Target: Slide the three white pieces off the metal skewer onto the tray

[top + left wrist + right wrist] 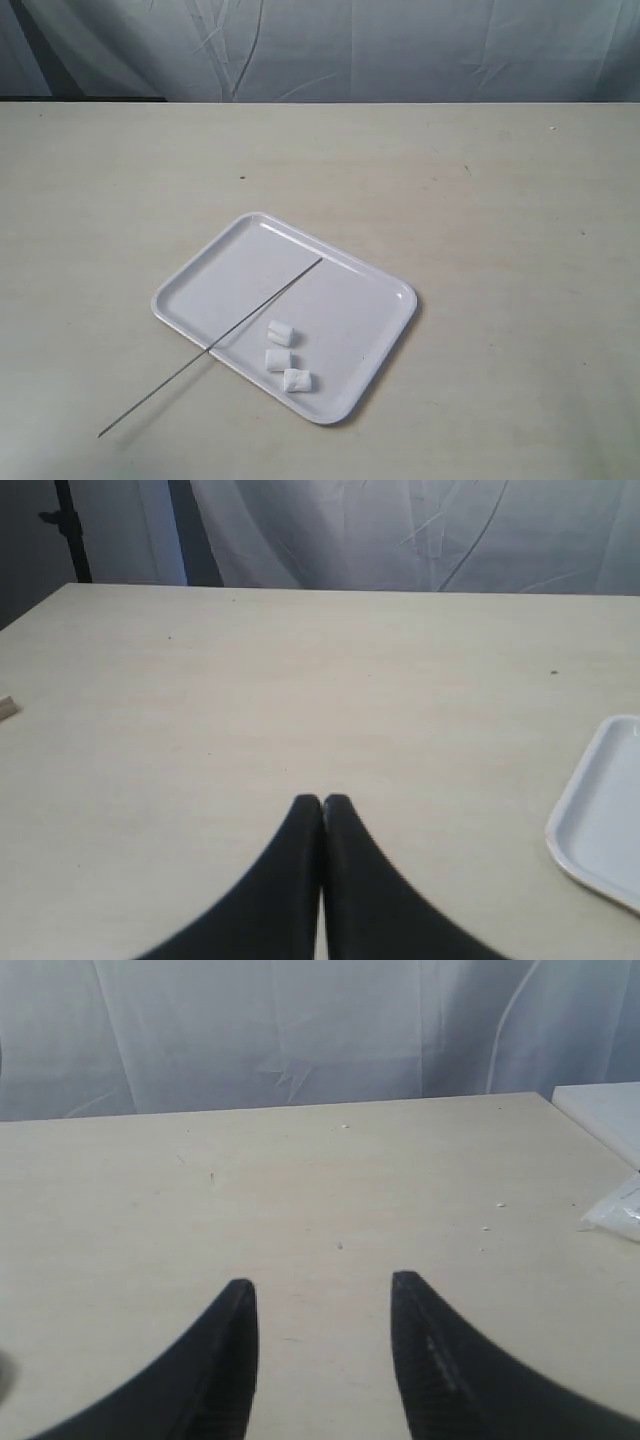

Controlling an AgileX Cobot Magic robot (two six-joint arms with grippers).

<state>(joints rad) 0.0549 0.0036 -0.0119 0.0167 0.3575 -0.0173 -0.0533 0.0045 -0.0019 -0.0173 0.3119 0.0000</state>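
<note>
skewer (211, 346) (half on tray (232, 278)) lies bare, white pieces (278, 360) just beside.

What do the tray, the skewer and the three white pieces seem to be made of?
The tray: probably plastic, glossy white, with a smooth moulded rim. The metal skewer: looks like thin grey metal, straight and dull. The three white pieces: matte, soft-looking, perhaps marshmallow; the pictures cannot confirm it.
</note>
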